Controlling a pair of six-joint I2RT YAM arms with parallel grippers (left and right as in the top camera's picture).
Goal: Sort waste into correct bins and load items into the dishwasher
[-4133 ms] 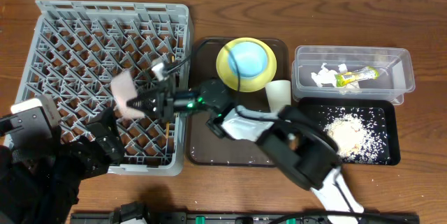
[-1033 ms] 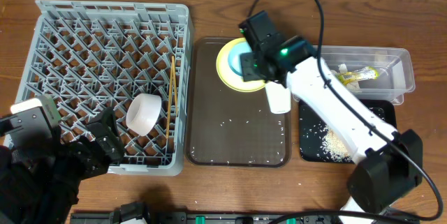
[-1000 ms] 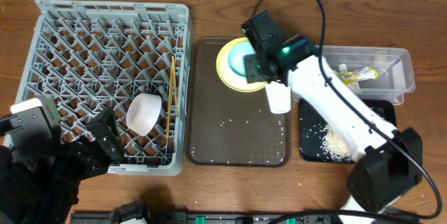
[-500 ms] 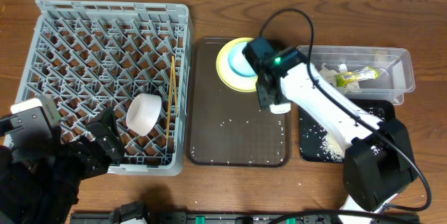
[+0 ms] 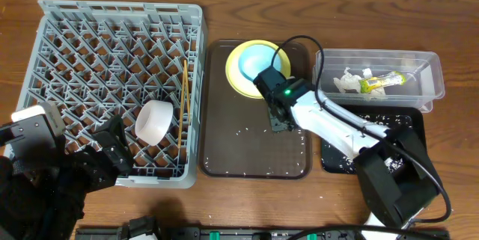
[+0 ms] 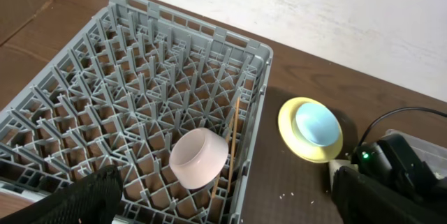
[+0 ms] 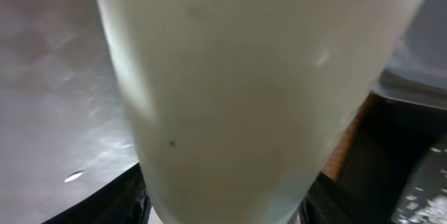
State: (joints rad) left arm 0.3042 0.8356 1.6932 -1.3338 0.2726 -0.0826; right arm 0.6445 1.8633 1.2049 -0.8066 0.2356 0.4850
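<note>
Right wrist: nothing but white cup (image 7: 223,91), dark fingers (image 7: 115,206) tight on both flanks. Right gripper (image 5: 278,117) clamped on it by the look, over brown tray (image 5: 247,158), 5 o'clock of yellow plate (image 5: 233,75). Left gripper (image 6: 227,182) spread wide, idle at 7 o'clock corner of rack (image 5: 75,45). Risks: smooth wall slipping mid-carry; clipping rack rim or chopsticks (image 5: 183,90) en route to 9 o'clock; bumping white bowl (image 5: 155,122).

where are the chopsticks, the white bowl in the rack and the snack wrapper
chopsticks (image 5: 182,94): overhead view, mid-length
white bowl (image 5: 155,122): overhead view, outer wall
snack wrapper (image 5: 380,83): overhead view, its middle
</note>
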